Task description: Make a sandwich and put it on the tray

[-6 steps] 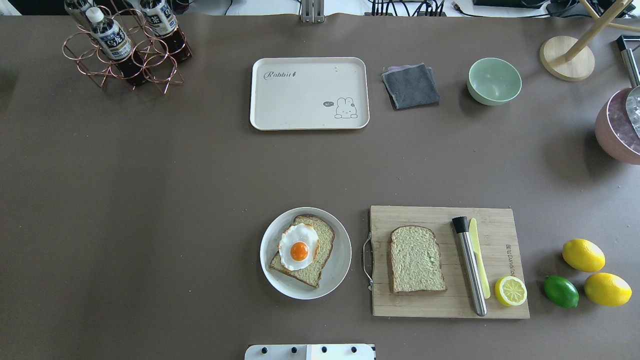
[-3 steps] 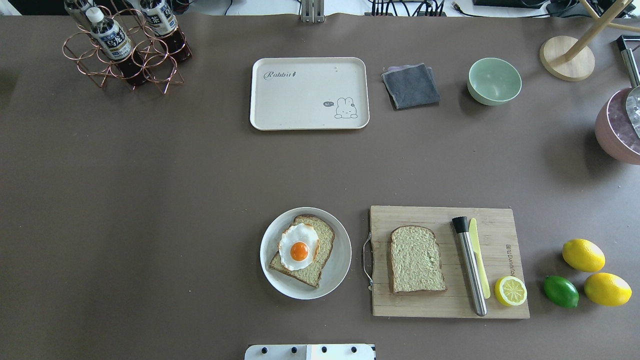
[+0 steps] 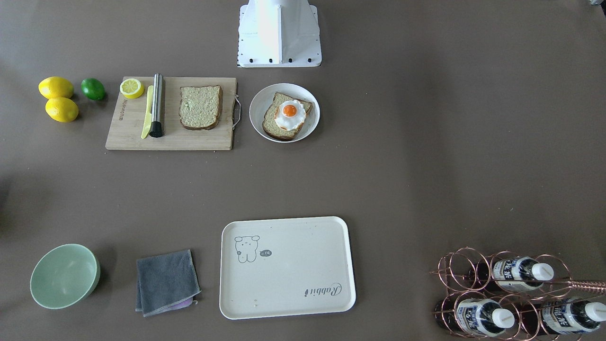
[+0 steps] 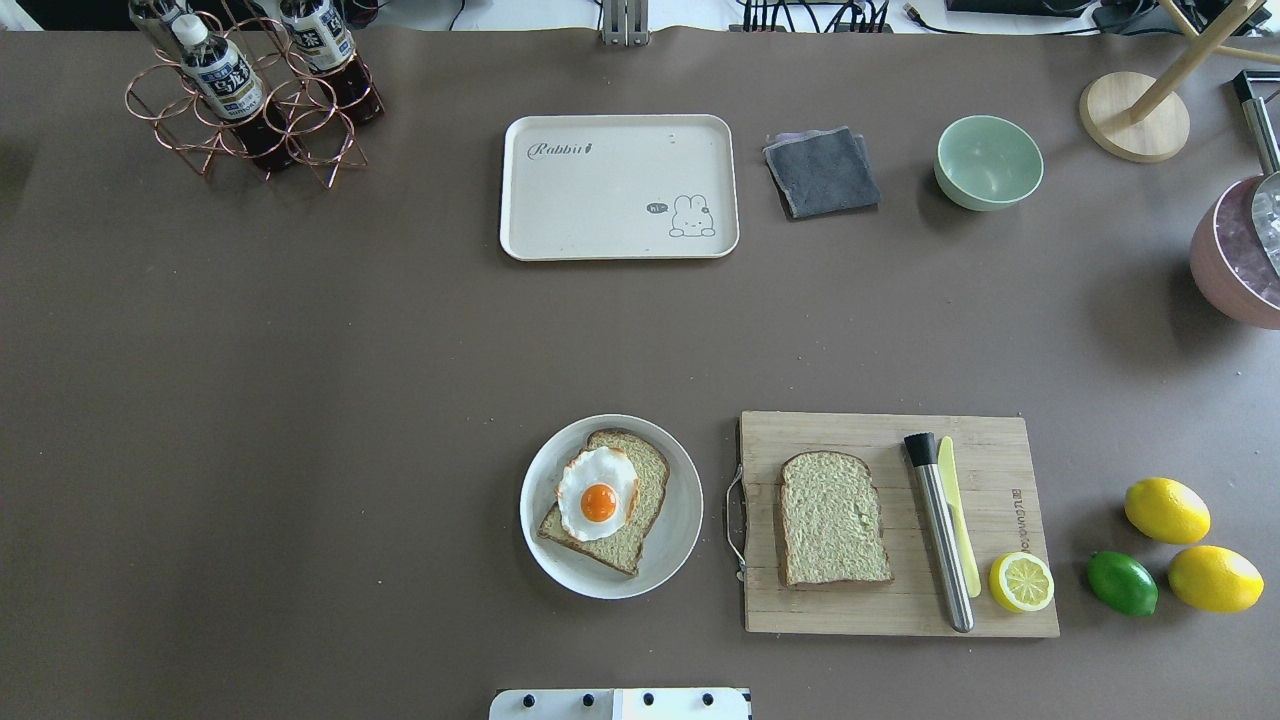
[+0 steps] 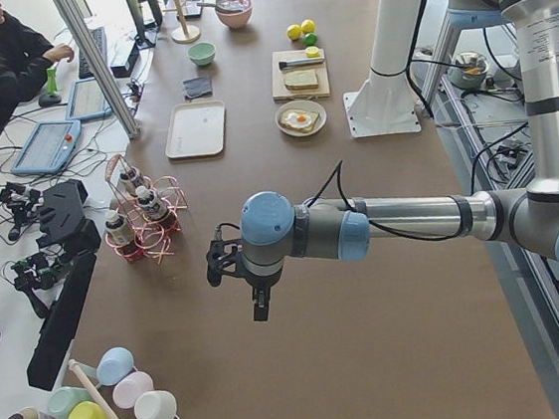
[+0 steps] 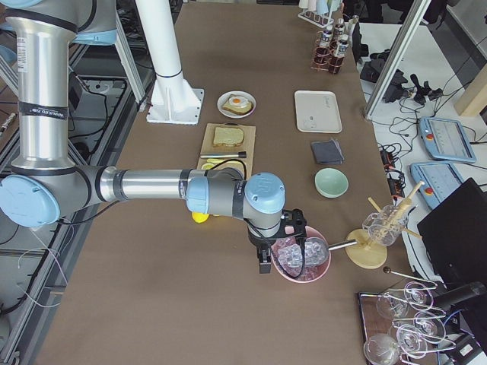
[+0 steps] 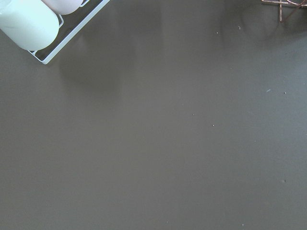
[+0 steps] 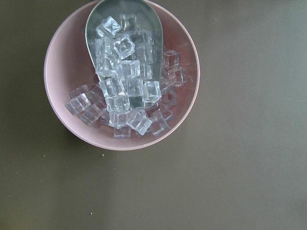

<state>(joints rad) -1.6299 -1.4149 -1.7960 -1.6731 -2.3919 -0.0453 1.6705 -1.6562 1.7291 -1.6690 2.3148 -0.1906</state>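
Sandwich parts apart, near centre; both arms out at the table ends.

One pale greenish-tan bread slice [image 4: 640, 500] carries a white-and-orange fried egg [image 4: 598, 493] on a round white plate [image 4: 683, 540]. A second bread slice [image 4: 835, 518] lies on the wooden cutting board [image 4: 1000, 450], just right of the plate. The cream-white rounded-rectangle tray [image 4: 600, 215] sits at far centre, well apart from both. The left gripper [image 5: 259, 310] hangs over bare table and the right gripper [image 6: 263, 263] over a pink bowl of clear ice cubes [image 8: 187, 103]; cannot tell the jaw gap on either.
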